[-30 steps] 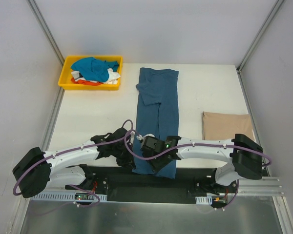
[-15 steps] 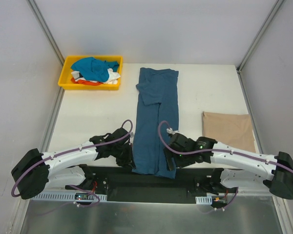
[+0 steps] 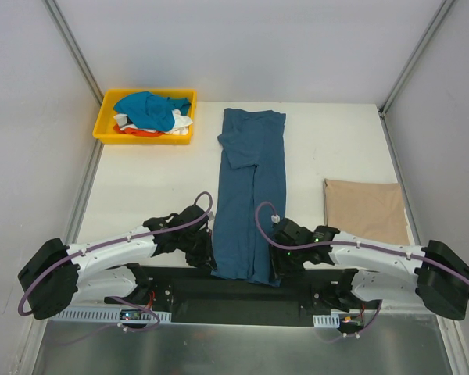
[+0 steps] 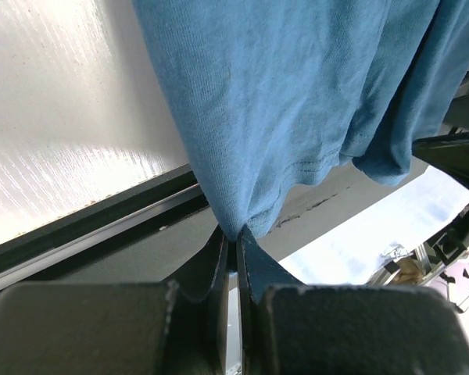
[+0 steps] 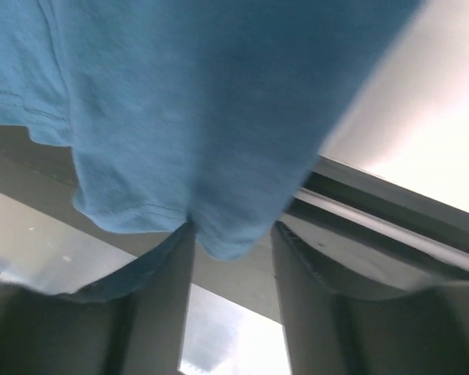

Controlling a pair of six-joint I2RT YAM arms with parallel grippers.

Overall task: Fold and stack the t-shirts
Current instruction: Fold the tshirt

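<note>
left pincer (image 4: 234, 238): the fingers are pressed together on the near left hem corner of the teal-blue t-shirt (image 3: 250, 195). right pincer (image 5: 233, 242): the fingers are held apart, and the near right hem corner is seen hanging between them, not yet pinched. the shirt is laid as a long narrow strip down the middle of the bench (image 3: 156, 180), its near end draped over the front edge. the cloth is judged light, soft and limp; sagging and creasing are expected unless both hem corners are taken and lifted evenly. a fine knit and a stitched hem are shown. a tan t-shirt (image 3: 365, 209) is laid folded at the right; a heap of t-shirts (image 3: 150, 109), bright blue, white and orange-red, is kept in the yellow tray (image 3: 141, 141) at the far left.
</note>
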